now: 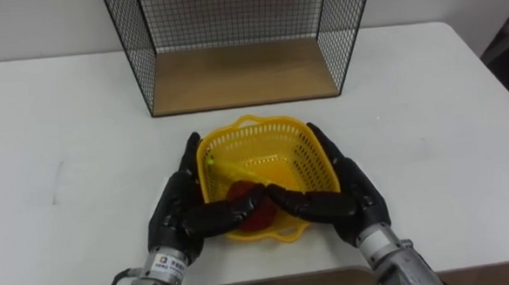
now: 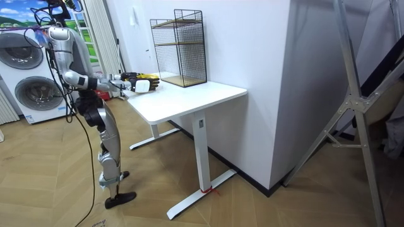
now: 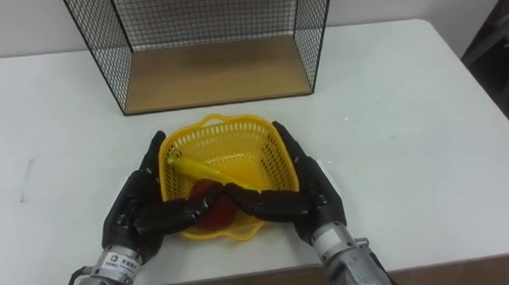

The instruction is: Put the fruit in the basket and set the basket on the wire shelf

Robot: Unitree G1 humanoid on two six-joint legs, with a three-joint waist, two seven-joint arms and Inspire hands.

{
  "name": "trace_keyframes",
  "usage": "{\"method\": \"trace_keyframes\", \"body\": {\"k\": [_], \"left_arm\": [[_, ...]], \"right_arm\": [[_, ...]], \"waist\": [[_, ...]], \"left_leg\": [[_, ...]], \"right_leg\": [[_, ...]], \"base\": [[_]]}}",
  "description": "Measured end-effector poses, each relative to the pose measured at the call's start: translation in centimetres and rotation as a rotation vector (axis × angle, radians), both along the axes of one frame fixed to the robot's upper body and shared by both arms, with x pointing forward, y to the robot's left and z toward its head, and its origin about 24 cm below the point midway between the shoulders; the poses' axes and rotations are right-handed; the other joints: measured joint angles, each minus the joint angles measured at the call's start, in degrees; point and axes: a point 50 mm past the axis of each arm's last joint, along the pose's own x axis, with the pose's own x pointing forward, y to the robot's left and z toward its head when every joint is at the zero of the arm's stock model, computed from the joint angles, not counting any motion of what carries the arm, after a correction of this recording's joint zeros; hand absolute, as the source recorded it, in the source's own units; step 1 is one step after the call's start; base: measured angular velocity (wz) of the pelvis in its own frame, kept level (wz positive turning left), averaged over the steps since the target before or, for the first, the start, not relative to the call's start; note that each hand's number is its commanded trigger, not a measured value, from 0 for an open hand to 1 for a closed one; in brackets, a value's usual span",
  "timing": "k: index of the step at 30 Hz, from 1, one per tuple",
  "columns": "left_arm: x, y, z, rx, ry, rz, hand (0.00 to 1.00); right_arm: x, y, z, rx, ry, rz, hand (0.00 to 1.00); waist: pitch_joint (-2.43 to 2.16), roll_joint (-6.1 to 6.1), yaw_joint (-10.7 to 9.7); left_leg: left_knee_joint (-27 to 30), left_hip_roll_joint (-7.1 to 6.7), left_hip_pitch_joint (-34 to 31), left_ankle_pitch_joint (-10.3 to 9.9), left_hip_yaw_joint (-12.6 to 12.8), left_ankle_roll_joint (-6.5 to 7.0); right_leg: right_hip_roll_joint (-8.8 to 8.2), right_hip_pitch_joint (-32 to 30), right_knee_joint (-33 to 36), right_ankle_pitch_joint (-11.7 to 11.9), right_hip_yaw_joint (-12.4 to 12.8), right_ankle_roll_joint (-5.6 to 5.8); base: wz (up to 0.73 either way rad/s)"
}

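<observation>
A yellow plastic basket (image 1: 262, 125) sits on the white table (image 1: 427, 107), close to its near edge. Inside lie a banana (image 1: 238, 169) and a red fruit (image 1: 258, 217). My left hand (image 1: 181, 203) rests flat along the basket's left wall. On the opposite wall my right hand (image 1: 351, 194) does the same. Both have straight fingers, and the two thumbs reach inward over the near rim, meeting above the red fruit. The black wire shelf (image 1: 242, 73), with a wooden floor, stands just behind the basket, its open side facing me.
In the room view I stand at the table's end on that view's left, both arms stretched forward. The wire shelf (image 2: 178, 47) has three tiers and stands against the wall. Washing machines (image 2: 31, 91) are behind me. Bare tabletop lies on both sides of the basket.
</observation>
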Motion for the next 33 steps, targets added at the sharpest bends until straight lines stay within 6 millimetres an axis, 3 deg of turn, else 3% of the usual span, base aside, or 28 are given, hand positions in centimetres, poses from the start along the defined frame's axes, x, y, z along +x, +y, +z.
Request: {"method": "trace_keyframes", "body": {"k": [11, 18, 25, 33], "left_arm": [[0.8, -0.1, 0.6, 0.003, -0.022, 0.016, 0.00], [2.3, -0.2, 2.8, -0.004, -0.115, 0.066, 0.00], [3.3, -0.4, 4.6, -0.020, -0.188, 0.087, 0.00], [3.6, -0.6, 6.5, -0.075, -0.261, 0.128, 0.00]], "right_arm": [[0.8, 0.4, 0.6, 0.003, -0.015, -0.026, 0.00], [2.6, 1.0, 2.7, 0.010, -0.125, -0.026, 0.00], [2.9, 1.4, 4.8, 0.026, -0.208, -0.051, 0.00], [3.0, 1.7, 6.7, 0.085, -0.277, -0.069, 0.00]], "waist": [[0.05, 0.37, 0.0], [0.02, 0.40, 0.1], [0.00, 0.40, 1.4], [-0.03, 0.38, 1.6]], "left_leg": [[0.1, 0.04, -0.1, 0.0, 0.3, 0.00], [0.0, 0.09, 1.0, 0.0, 0.8, 0.02], [0.0, 0.19, 1.0, 0.0, 1.0, 0.01], [0.7, 0.31, 1.3, 0.0, 1.0, 0.01]], "right_leg": [[0.01, -0.3, 0.3, 0.0, 0.2, 0.00], [0.02, 0.4, 0.4, 0.0, 0.7, 0.00], [0.09, 0.2, 0.4, 0.0, 0.8, -0.05], [0.10, 0.4, 1.1, 0.0, 0.5, -0.06]], "base": [[-0.01], [-0.03], [0.00], [0.00]]}}
